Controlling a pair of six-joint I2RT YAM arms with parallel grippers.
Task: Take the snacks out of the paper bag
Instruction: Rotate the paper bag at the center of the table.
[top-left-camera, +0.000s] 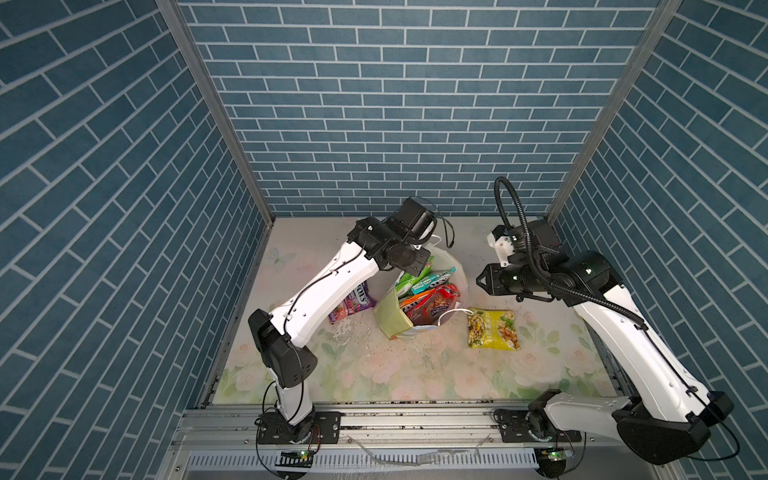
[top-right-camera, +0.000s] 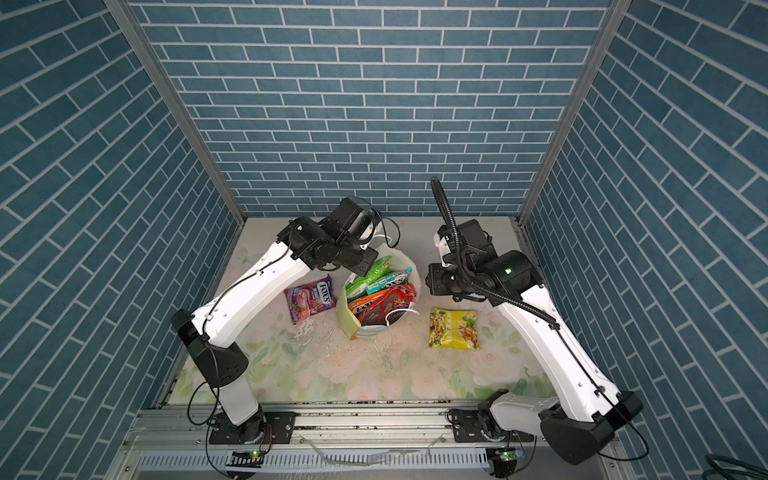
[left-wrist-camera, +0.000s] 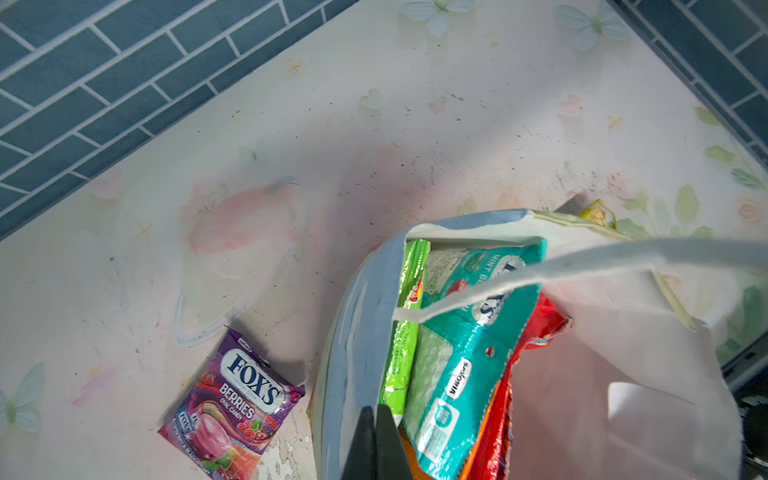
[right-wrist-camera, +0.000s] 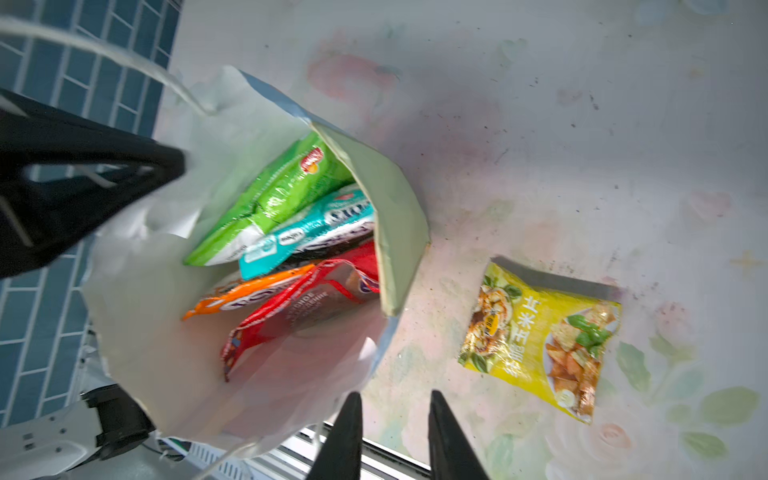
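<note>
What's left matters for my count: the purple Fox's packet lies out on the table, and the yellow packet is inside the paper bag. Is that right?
Not quite: the yellow packet also lies on the table, beside the paper bag, as the right wrist view shows.

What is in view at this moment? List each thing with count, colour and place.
paper bag: one, white inside, pale green side, standing open mid-table
chips packet: one, green, inside the bag
mint candy packet: one, teal, inside the bag, beside the chips
orange packet: one, orange, inside the bag
cookie bag: one, red, inside the bag
berry candy packet: one, purple, flat on the table left of the bag
yellow packet: one, yellow, flat on the table right of the bag
table: one, pale floral
walls: three, blue brick, around the table
left gripper: black, shut on the bag's rim
right gripper: black, open, empty, beside the bag
</note>
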